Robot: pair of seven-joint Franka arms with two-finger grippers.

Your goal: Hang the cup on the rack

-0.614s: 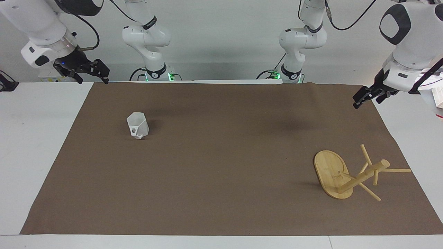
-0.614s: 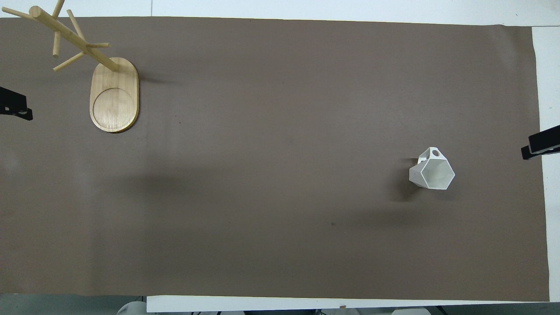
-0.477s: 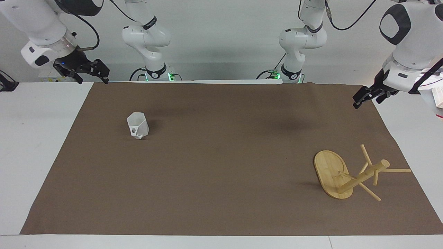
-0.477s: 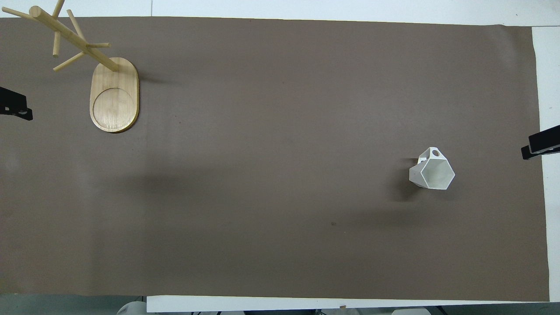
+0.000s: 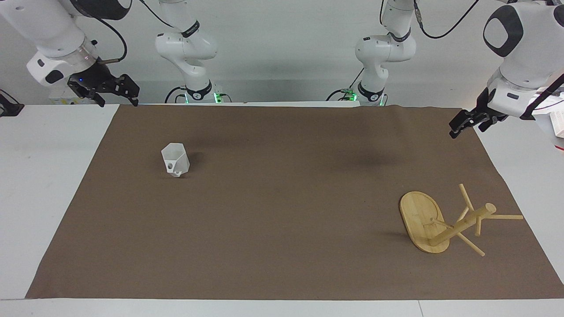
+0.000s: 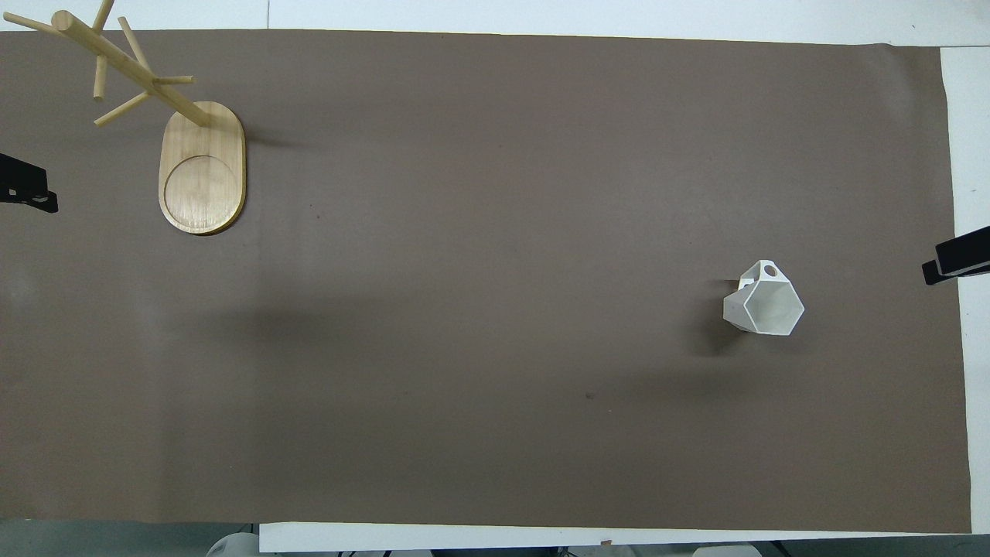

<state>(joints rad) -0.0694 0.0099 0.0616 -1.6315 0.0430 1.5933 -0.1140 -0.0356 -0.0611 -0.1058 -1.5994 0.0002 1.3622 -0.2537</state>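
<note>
A: grippers?
B: Left gripper up over the mat edge, right gripper over the corner at its own end. Fingers: open. Both empty.
A: cup?
B: Cup upright on mat, below and inward of right gripper. Rack stands near left gripper's end.

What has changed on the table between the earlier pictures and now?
Almost nothing. The right end effector shifted very slightly at the right arm's end of the table; nothing was grasped or released. The cup, the rack and the left end effector stayed where they were.

No readable text, label, brand, number or sign anywhere.
</note>
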